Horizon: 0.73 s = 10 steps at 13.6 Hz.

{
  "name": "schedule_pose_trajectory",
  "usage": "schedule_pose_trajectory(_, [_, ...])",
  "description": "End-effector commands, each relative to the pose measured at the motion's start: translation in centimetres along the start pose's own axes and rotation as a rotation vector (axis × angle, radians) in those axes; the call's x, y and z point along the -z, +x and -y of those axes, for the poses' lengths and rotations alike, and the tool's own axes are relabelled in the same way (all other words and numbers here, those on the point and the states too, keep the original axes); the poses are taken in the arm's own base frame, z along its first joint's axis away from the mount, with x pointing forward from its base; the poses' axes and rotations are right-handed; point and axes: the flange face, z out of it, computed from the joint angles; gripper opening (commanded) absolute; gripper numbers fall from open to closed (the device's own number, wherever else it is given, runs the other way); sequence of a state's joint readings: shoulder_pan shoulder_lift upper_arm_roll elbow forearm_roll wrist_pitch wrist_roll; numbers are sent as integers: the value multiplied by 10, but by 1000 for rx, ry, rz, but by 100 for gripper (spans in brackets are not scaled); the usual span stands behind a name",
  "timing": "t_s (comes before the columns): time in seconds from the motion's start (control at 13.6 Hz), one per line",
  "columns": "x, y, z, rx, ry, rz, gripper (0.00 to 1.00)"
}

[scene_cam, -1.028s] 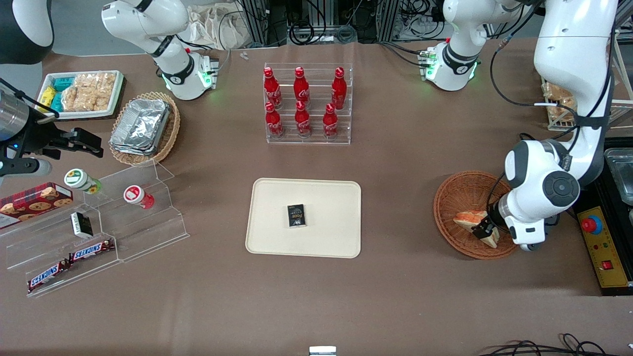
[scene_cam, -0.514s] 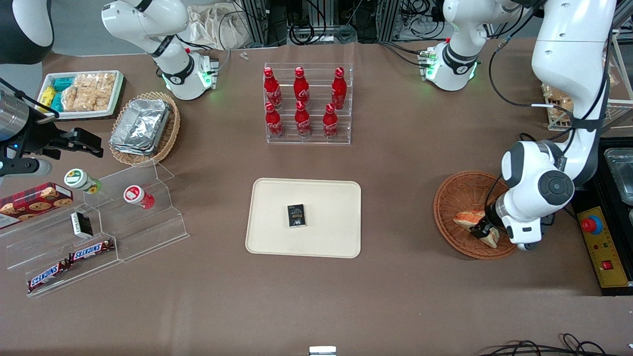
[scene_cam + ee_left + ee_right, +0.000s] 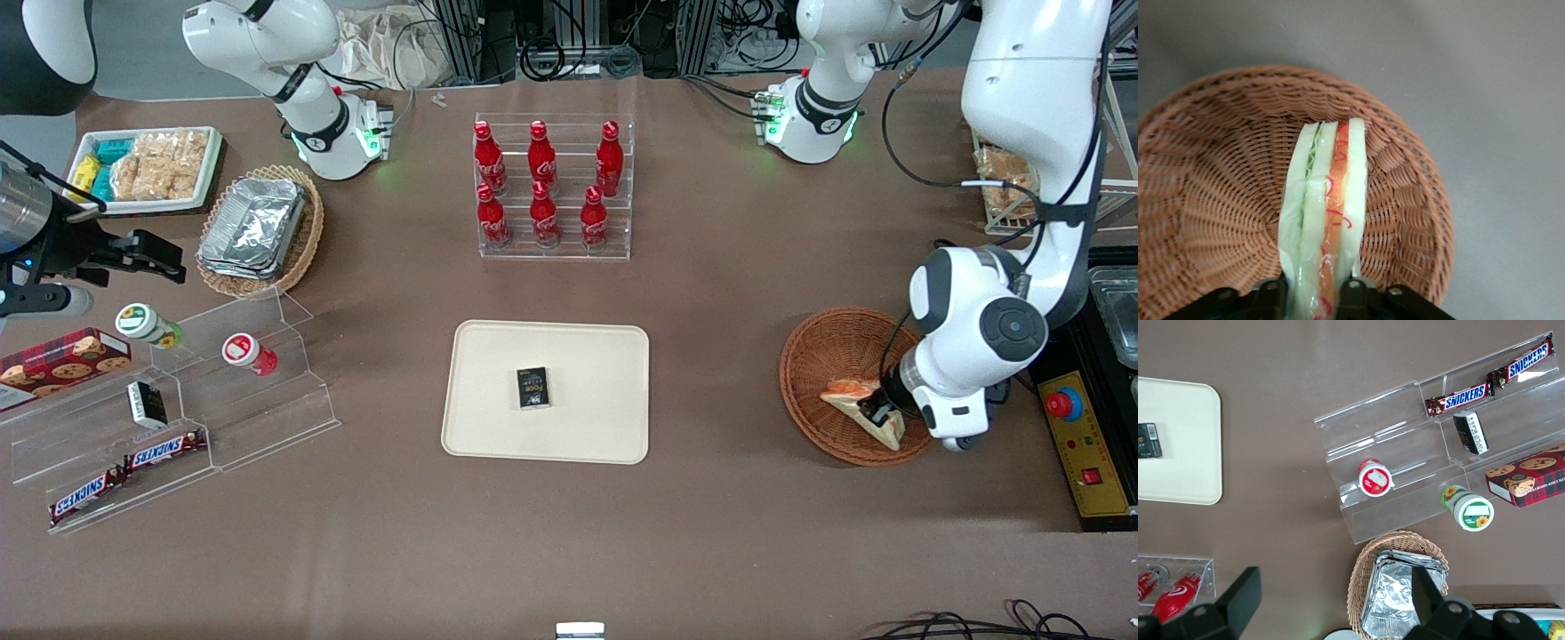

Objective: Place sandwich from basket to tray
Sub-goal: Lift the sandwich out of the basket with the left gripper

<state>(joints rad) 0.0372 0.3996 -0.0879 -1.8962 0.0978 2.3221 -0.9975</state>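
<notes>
Two fingers (image 3: 1275, 293) clamping sandwich (image 3: 1327, 213) edge-on over basket (image 3: 1211, 200), gripper (image 3: 876, 416) front-obscured.

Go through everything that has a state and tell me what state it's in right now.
Gripper: in the basket, shut on the sandwich.
Sandwich: gripped, on edge, layers showing.
Basket: holds only the sandwich.
Tray: holds one small dark box.
Bottles: upright in their rack, capped.

The tool (image 3: 1317, 293) and the sandwich's (image 3: 1325, 220) gripped end are cut off.
</notes>
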Motion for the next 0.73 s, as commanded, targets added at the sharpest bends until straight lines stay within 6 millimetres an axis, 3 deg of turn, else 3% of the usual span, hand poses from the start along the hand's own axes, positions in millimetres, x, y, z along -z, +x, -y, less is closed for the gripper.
schedule_pose_trajectory(0.0, [71, -8, 5, 24, 45, 4, 0])
schedule_pose_trajectory(0.44, [202, -49, -32, -106, 120, 70, 0])
schedule_pose_trajectory(0.51, [214, -62, -39, -186, 115, 82, 0])
schedule_pose_trajectory(0.66, [215, -97, -55, -385, 114, 111, 0])
